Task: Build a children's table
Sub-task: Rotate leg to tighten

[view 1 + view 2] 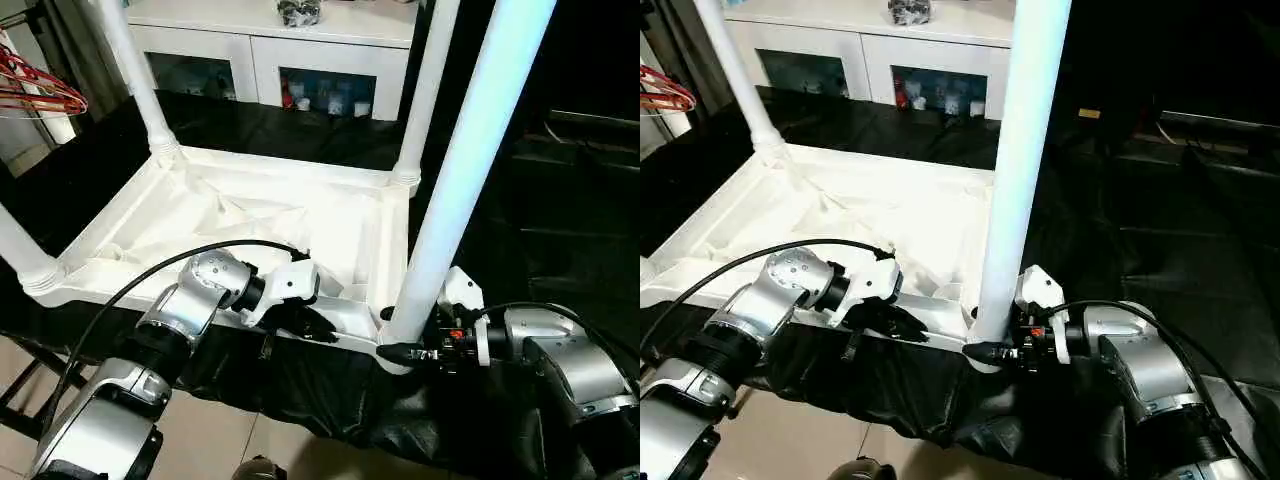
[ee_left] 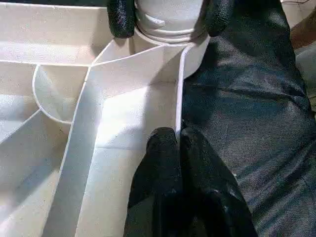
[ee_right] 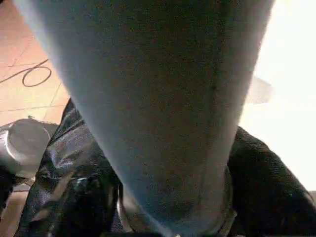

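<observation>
- Grippers, nearest: the left gripper (image 2: 178, 148) has its black fingers pressed together on the thin upright rim at the near edge of the white plastic rectangular table top (image 1: 250, 215), pinching that rim. The right gripper (image 1: 400, 352) straddles the base of the near-right leg, a long white tapered tube (image 1: 455, 190); whether it is clamped or merely around the leg cannot be told.
- Location: the table top lies upside down, ribbed underside up, on a black cloth-covered surface (image 1: 330, 400). The near-right leg stands upright in its round corner socket (image 2: 170, 29).
- Handling, top: judged light, stiff moulded plastic; the thin rim and ribs offer a secure pinch. The smooth surface may slide on the cloth.
- Handling, leg: judged light, rigid and slick. Take hold low, near the socket, where the tube is widest and leverage is least.
- Further away: two more white tube legs (image 1: 135, 75) stand in the far corner sockets. Beyond stands a white cabinet with glass doors (image 1: 270, 60).
</observation>
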You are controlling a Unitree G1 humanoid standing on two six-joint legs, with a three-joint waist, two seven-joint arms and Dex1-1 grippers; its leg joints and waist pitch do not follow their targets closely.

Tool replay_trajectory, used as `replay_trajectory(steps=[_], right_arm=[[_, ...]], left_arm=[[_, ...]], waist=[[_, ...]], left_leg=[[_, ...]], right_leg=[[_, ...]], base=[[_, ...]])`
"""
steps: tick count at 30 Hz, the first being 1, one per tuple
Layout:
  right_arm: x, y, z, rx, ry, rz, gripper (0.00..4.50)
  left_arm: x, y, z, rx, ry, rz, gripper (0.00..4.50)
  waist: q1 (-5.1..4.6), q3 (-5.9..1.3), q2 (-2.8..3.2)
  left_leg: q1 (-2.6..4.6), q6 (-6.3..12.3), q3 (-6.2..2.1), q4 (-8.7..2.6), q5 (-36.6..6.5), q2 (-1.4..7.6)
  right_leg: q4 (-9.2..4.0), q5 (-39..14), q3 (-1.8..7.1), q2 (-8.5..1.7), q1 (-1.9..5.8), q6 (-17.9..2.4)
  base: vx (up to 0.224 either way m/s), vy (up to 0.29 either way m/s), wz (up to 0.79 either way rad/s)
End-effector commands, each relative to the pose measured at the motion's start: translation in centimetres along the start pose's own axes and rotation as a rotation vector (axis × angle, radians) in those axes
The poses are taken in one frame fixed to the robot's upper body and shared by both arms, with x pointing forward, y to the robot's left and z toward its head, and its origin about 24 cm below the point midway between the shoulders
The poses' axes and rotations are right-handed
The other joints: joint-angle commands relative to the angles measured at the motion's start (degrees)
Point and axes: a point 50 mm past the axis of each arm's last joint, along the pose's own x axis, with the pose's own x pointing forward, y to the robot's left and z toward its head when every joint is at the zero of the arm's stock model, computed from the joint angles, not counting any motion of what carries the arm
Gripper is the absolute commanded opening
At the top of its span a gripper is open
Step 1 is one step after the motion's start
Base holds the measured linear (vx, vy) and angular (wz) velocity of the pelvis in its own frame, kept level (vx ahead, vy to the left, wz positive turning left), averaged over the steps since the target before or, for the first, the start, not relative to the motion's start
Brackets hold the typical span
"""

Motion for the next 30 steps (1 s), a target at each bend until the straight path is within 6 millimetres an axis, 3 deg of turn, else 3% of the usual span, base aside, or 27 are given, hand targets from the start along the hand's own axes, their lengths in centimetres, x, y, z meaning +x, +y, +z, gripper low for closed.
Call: replay_trajectory(steps=[1, 14, 18, 21, 23, 25, 30], right_arm=[[2.3, 2.0, 0.4, -0.037, -0.011, 0.176, 2.70], [2.7, 1.3, 0.5, -0.014, -0.088, 0.055, 2.58], [4.1, -0.8, -0.1, 0.053, -0.118, -0.265, 2.57], [4.8, -1.6, -0.4, 0.090, -0.121, -0.387, 2.57], [5.6, -2.2, -0.6, 0.153, -0.138, -0.493, 2.57], [6.1, -2.4, -0.5, 0.184, -0.153, -0.524, 2.57], [7.5, -3.0, -0.2, 0.234, -0.175, -0.641, 2.57]], left_arm=[[-0.2, 1.1, 1.5, 0.044, -0.050, 0.092, 0.00], [0.0, 1.6, 1.8, 0.015, -0.089, 0.178, 0.00], [1.6, 2.8, 2.9, -0.038, -0.134, 0.329, 0.00], [2.5, 3.0, 3.5, -0.050, -0.149, 0.363, 0.00], [3.3, 3.2, 4.1, -0.063, -0.161, 0.392, 0.00], [3.8, 3.2, 4.3, -0.066, -0.162, 0.405, 0.00], [4.9, 3.0, 4.6, -0.061, -0.161, 0.414, 0.00]], waist=[[-0.19, -3.95, -0.64], [-0.44, -3.94, -0.62], [-1.06, -3.79, -0.62], [-1.96, -3.69, -0.75], [-2.46, -3.75, -0.71], [-2.61, -3.78, -0.67], [-3.11, -3.87, -0.45]], left_leg=[[1.42, 1.45, -0.88, -4.08, -18.11, 2.65], [1.37, 0.96, -1.02, -4.22, -18.69, 2.60], [1.48, -0.39, -1.08, -4.29, -20.04, 2.36], [1.48, -0.70, -1.30, -4.47, -21.17, 2.18], [1.24, -0.72, -1.34, -4.45, -20.63, 2.06], [1.61, -0.37, -1.18, -4.31, -20.78, 1.97], [1.27, 0.07, -1.12, -4.41, -19.46, 1.99]], right_leg=[[-3.68, -19.28, 2.55, -3.17, 2.33, -11.03], [-3.77, -19.98, 2.42, -3.08, 2.36, -10.63], [-3.96, -21.72, 2.36, -3.29, 2.05, -10.68], [-4.60, -25.08, 2.21, -3.30, 2.24, -8.71], [-4.41, -24.05, 2.17, -3.20, 2.28, -9.06], [-4.73, -23.81, 2.19, -3.09, 2.08, -8.91], [-4.32, -20.32, 2.26, -2.92, 2.26, -9.71]], base=[[0.000, 0.000, 0.00], [0.000, 0.000, 0.00], [0.000, 0.000, 0.00], [0.000, 0.000, 0.00], [0.000, 0.000, 0.00], [0.000, 0.000, 0.00], [0.000, 0.000, 0.00]])
